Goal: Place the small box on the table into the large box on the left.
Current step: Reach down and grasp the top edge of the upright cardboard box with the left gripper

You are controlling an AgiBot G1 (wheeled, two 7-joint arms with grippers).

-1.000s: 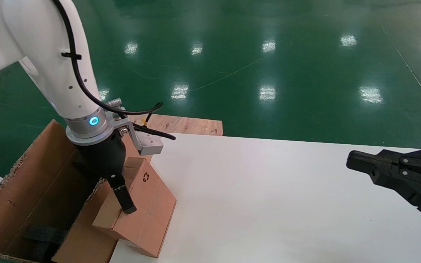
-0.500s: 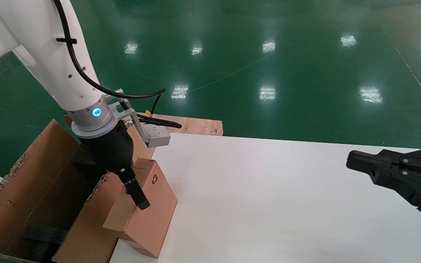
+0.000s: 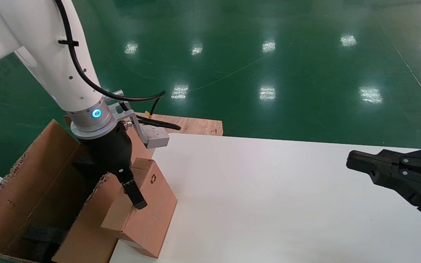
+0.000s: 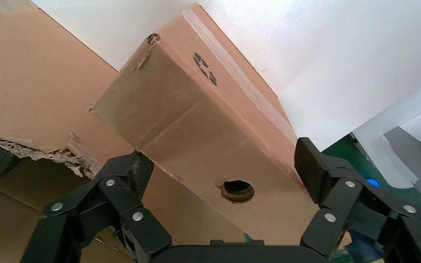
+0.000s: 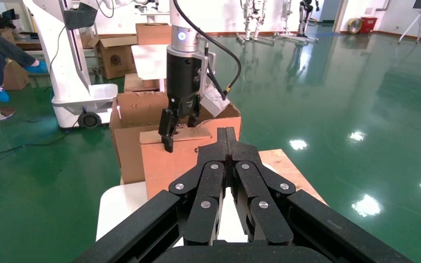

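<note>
Head view: the left gripper [image 3: 128, 190] hangs over the table's [image 3: 269, 204] left edge. Its fingers straddle the small box [image 3: 148, 212]; one finger [image 3: 134, 195] lies on the box's right-facing top edge, the other is hidden behind the box. The small box sits tilted, its left side leaning on the large box's [image 3: 20, 197] right wall, its lower end near the table edge. A recycling mark shows on its upper face. The large box stands just off the table's left edge, open, with ragged flaps and black foam [image 3: 42, 233] at its bottom. A plywood board [image 3: 185, 126] lies past the table's far left corner. The right gripper [image 3: 356, 162] hovers over the table's right edge, well apart from the boxes, with its fingers pressed together.

Left wrist view: the left gripper [image 4: 222, 178] is spread wide around the small box [image 4: 197, 126], one finger [image 4: 137, 172] at one side edge and the other [image 4: 309, 164] at the opposite side. The face with the punched hole looks toward the camera. Whether the pads press the cardboard, I cannot tell. The large box's [image 4: 27, 82] torn wall is beside it.

Right wrist view: the right gripper [image 5: 227, 137] shows fingertips meeting. Beyond it the left gripper [image 5: 178, 129] stands upright over the small box [image 5: 181, 159], with the large box [image 5: 137, 109] behind.
</note>
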